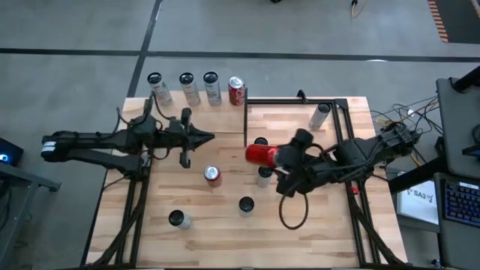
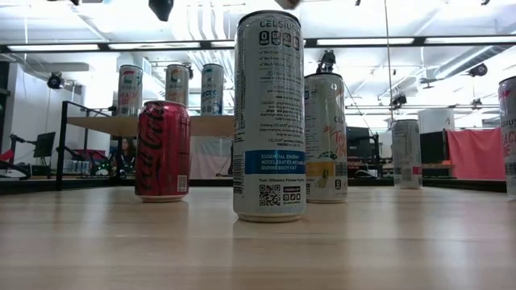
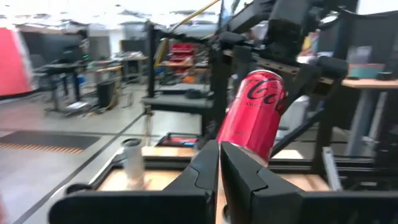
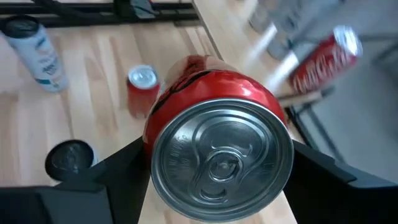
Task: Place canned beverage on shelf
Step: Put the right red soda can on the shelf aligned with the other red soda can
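The right hand (image 1: 276,159) gripped a red cola can (image 1: 261,154) above the desk (image 1: 225,225), off the shelf (image 1: 217,111). Only its wrist view showed the can's lid. The left hand (image 1: 206,136) hovered clenched, empty.

"CELSIUS" and "ESSENTIAL ENERGY" printed on the tall near can (image 2: 269,117); Coca-Cola script on the red can (image 2: 163,151) to its left.
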`<state>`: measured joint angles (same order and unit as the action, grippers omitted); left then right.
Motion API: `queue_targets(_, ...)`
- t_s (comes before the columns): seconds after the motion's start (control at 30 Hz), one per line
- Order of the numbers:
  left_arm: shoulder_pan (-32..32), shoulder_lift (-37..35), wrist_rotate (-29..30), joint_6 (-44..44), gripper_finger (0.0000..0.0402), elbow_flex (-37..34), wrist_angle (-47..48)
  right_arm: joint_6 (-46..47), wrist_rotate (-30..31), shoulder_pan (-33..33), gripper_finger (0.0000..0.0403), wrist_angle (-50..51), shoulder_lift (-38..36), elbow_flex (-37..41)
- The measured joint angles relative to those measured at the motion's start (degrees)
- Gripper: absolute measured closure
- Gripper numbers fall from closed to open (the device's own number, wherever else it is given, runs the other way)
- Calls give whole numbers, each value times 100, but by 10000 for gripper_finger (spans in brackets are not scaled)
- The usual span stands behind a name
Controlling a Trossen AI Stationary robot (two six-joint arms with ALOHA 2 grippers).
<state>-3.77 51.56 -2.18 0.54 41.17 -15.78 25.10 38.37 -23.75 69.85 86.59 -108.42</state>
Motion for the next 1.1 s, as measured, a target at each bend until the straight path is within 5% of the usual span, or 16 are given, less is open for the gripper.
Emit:
queue_targets(0.23, 191, 391, -45, -361, 331, 1, -329, -947, -435, 450, 117, -478, 170, 4)
queue_targets(0.7, 347, 1125, 39, -758, 80, 7, -736, -1744, -1170, 1052, 117, -663, 511, -7)
queue_targets(1.1, 341, 1811, -366, -792, 56, 137, -799, -2272, -1217, 1084, 117, -947, 577, -15)
